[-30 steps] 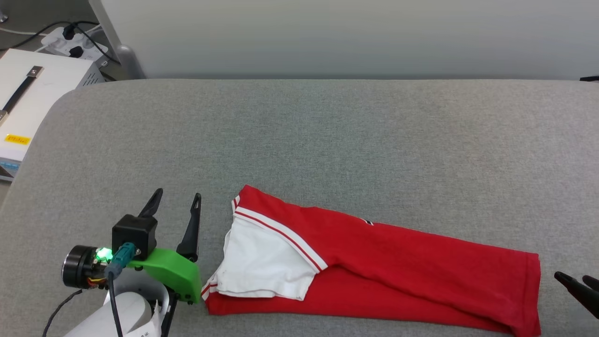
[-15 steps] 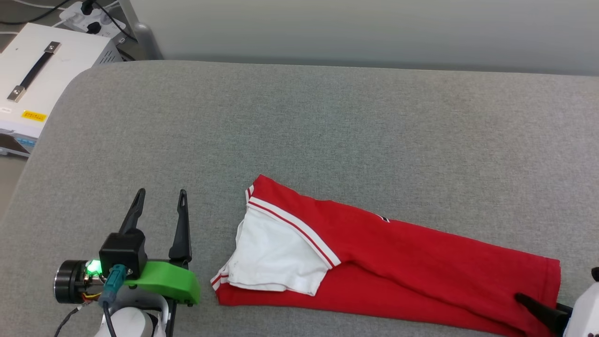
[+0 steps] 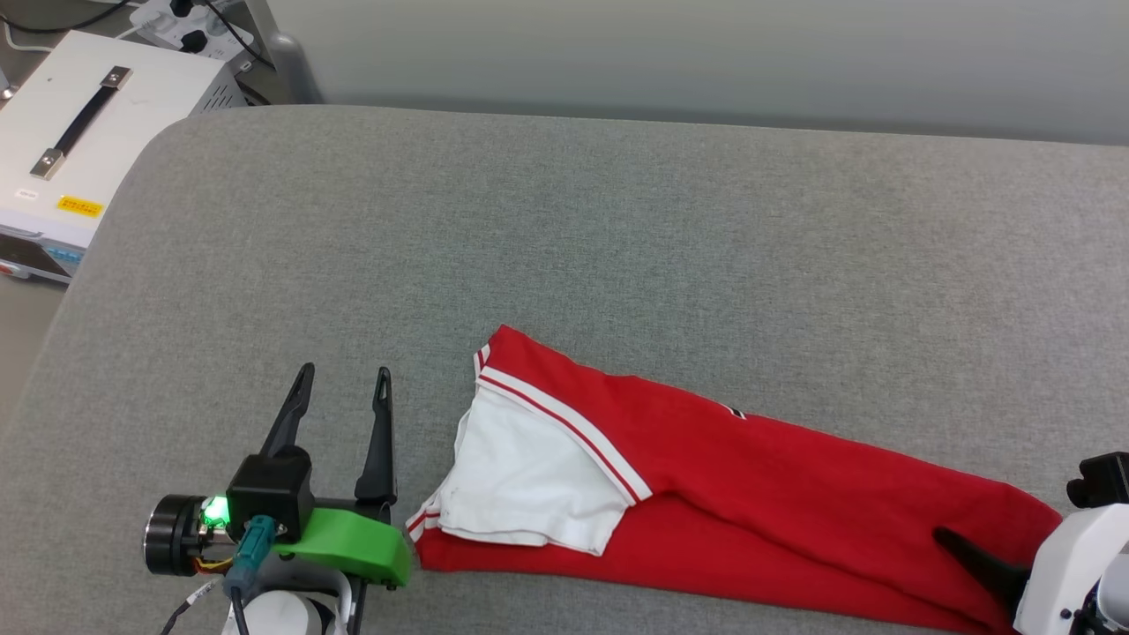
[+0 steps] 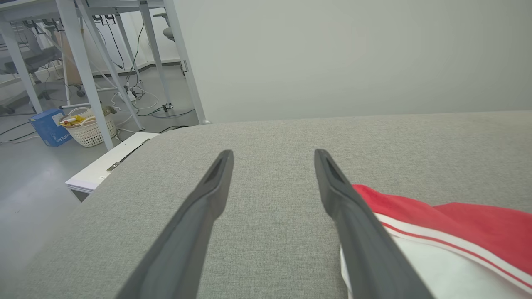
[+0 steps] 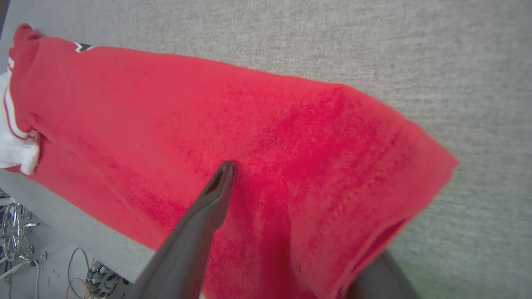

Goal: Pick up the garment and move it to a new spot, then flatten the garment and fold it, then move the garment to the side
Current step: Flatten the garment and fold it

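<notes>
While my left gripper (image 3: 346, 375) sits spread wide just beside the white sleeve of the garment (image 3: 750, 494) on the grey cushion (image 3: 617, 247), I see my right gripper (image 5: 274, 174) splayed at its hem end, one finger on top

Garment (image 3: 794, 494): one, red, lower centre to lower right of the head view. One white sleeve (image 3: 520, 485) showing on it.

Grippers: two. Left gripper (image 3: 344, 377) at lower left, with two dark fingers (image 3: 379, 432). Right gripper (image 3: 975, 556) at the lower right edge, with one finger (image 3: 966, 545) in sight there.

Counter (image 3: 617, 247): one, grey fabric top.

White case (image 3: 132, 132): one, upper left, carrying one black handle (image 3: 84, 123) and one yellow label (image 3: 81, 206).

Power strip (image 3: 190, 13): one, top left corner.

Left wrist view, left edge: one white basket (image 4: 89, 128) and one blue box (image 4: 48, 131).
</notes>
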Available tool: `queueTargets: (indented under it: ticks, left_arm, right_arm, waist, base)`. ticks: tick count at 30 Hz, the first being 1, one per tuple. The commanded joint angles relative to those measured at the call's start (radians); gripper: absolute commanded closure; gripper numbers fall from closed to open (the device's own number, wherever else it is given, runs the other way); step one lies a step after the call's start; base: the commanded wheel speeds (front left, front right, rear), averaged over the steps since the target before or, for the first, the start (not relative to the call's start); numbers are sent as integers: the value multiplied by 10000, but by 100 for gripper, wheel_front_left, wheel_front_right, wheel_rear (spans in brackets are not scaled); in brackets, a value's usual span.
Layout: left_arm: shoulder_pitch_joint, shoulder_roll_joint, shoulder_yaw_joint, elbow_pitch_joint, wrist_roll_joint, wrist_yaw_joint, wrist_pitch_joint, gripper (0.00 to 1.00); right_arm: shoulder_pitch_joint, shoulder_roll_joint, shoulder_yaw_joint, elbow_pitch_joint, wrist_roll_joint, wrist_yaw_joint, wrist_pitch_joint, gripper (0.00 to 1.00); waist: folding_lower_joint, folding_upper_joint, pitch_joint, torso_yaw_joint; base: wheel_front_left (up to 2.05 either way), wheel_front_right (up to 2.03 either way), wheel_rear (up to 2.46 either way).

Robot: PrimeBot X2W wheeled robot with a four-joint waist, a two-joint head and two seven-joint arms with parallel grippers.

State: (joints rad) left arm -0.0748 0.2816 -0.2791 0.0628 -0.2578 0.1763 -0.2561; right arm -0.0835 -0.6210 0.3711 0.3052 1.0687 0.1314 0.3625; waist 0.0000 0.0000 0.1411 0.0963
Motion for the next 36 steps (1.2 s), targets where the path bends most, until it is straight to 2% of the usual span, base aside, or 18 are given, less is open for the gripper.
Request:
queueTargets:
  ticks: [1, 9, 15, 18, 26, 31, 36]
  left_arm:
    - [203, -117, 134, 43, 203, -114, -56, 0]
    - [494, -625, 827, 176, 797, -654, -57, 0]
    - [630, -899, 1223, 260, 1129, -982, -57, 0]
    - [687, -1010, 1357, 296, 1259, -1119, -57, 0]
    - [884, -1289, 1723, 319, 1508, -1397, -57, 0]
    - [922, -1404, 1886, 367, 1661, -1553, -57, 0]
    - [811, -1523, 1916, 403, 1809, -1712, -57, 0]
  right_arm:
    - [-48, 76, 195, 181, -17, -7, -71, 100]
    - [44, -832, -106, 564, 233, -7, -633, 100]
    - [213, -1867, -596, 1046, 206, -7, -606, 100]
    - [318, -2169, -683, 1030, 251, -7, -404, 100]
    - [840, -2554, -1018, -1089, 858, -7, 241, 100]
    - [856, -2188, -1083, -3245, 1192, -7, 846, 100]
    - [368, -1729, -660, -4424, 795, -7, 1641, 100]
  waist:
    - [0, 0, -38, -11]
    - [0, 0, -280, -139]
    - [0, 0, -427, -250]
    - [0, 0, -480, -275]
    - [0, 0, -593, -345]
    - [0, 0, -596, -349]
    - [0, 0, -516, -247]
  base:
    - [0, 0, 0]
    - [0, 0, 0]
    - [0, 0, 0]
    - [0, 0, 0]
    - [0, 0, 0]
    - [0, 0, 0]
    - [0, 0, 0]
